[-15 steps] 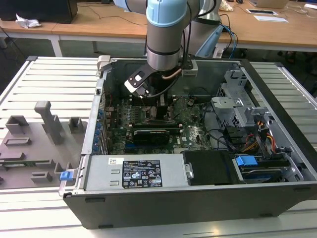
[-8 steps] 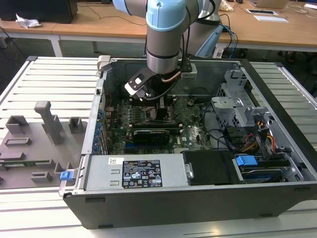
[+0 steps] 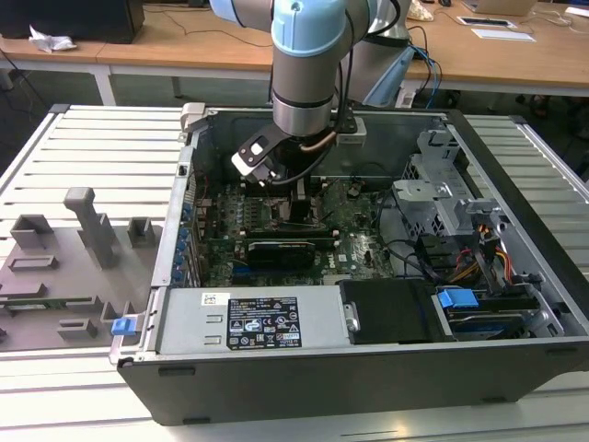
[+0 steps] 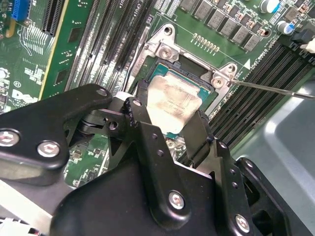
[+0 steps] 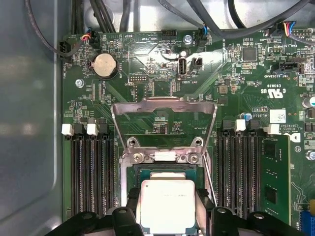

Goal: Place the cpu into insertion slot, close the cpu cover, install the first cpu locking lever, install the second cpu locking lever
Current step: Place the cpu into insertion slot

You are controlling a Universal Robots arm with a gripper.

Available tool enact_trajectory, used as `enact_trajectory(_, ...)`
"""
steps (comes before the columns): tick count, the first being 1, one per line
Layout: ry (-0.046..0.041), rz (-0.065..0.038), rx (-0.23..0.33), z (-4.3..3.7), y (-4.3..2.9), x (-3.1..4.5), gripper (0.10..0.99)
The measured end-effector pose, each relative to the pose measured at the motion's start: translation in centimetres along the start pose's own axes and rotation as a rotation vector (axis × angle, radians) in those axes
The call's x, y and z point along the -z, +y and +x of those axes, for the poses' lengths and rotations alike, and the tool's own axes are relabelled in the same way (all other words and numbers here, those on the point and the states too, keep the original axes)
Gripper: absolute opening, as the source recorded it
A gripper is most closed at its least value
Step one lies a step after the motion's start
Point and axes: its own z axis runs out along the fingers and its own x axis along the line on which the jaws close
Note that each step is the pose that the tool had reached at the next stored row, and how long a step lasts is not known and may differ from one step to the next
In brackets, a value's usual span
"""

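A white slatted table [image 3: 92, 138] fills the exterior view, with wooden desks [image 3: 184, 46] behind it. An open computer case [image 3: 368, 368] lies on the table, and a grey fixture tray [image 3: 55, 276] sits at the exterior view's left of it. The arm [image 3: 308, 55] reaches down into the case over the green motherboard [image 3: 359, 239].

The gripper [image 3: 299, 198] hangs low above the board, between 2 banks of long black memory slots [image 5: 88, 172]. In both wrist views its 2 black fingers [image 4: 142, 101] stand at a wide spread. Their pads lie against 2 opposite edges of the cpu [image 4: 172, 105], so the chip is clamped between them.

The cpu cover [image 5: 165, 102] stands raised on its hinge, on the far side of the socket from the gripper, with its large window showing the board behind. A thin metal rod [image 4: 275, 89] juts out from 1 corner of the socket's metal frame.

The insertion slot [image 4: 189, 63] lies open, and its dark recess shows along the edge of the chip. The cpu sits at the slot with its silvery top facing up. It lies nearly flat, with its edges square to the slot's rim and parallel to the memory slots. It is close to square, so no long axis stands out. I cannot tell whether it is fully seated.
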Motion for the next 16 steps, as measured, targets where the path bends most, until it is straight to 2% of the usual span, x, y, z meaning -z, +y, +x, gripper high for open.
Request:
enact_trajectory(7,-0.0006,0.000,-0.005,0.15,0.01,-0.31,0.529)
enact_trajectory(13,-0.0002,0.000,-0.005,0.15,-0.05,-0.26,0.529)
enact_trajectory(16,-0.0030,0.000,-0.005,0.15,-0.08,-0.26,0.529)
